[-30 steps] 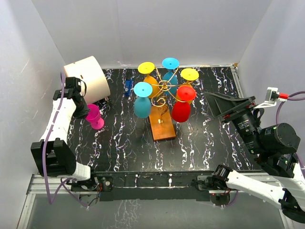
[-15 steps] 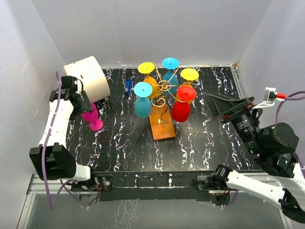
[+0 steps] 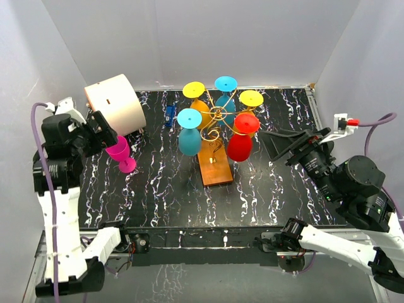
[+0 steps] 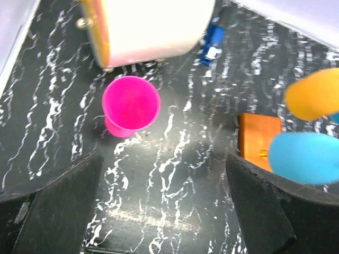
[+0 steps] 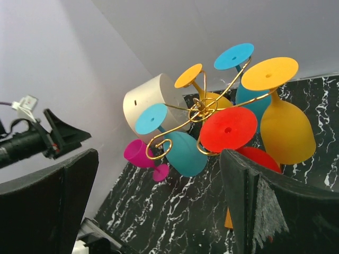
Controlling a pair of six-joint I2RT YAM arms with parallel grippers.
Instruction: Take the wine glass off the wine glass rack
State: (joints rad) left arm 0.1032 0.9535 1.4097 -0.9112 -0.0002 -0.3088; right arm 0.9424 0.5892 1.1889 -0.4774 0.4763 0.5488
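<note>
Overhead: wine glass rack (image 3: 216,167) at centre, glasses (image 3: 188,140) hanging from it. The pink wine glass (image 3: 120,151) stands at 9 o'clock, partly covered by the left gripper (image 3: 104,129).

Left wrist: jaws wide, rack cropped at 3 o'clock.

Right wrist: right gripper (image 5: 159,203) jaws wide, rack base mostly hidden.

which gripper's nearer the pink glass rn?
Left. The left gripper hangs open well above and to the side of the pink glass; the right gripper is far off, beyond the wine glass rack.

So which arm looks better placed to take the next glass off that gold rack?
Right, probably. The right gripper, open, points at the rack, the red glass nearest it. The left gripper, also open, hangs well above and to the side of the pink glass standing on the table.
</note>
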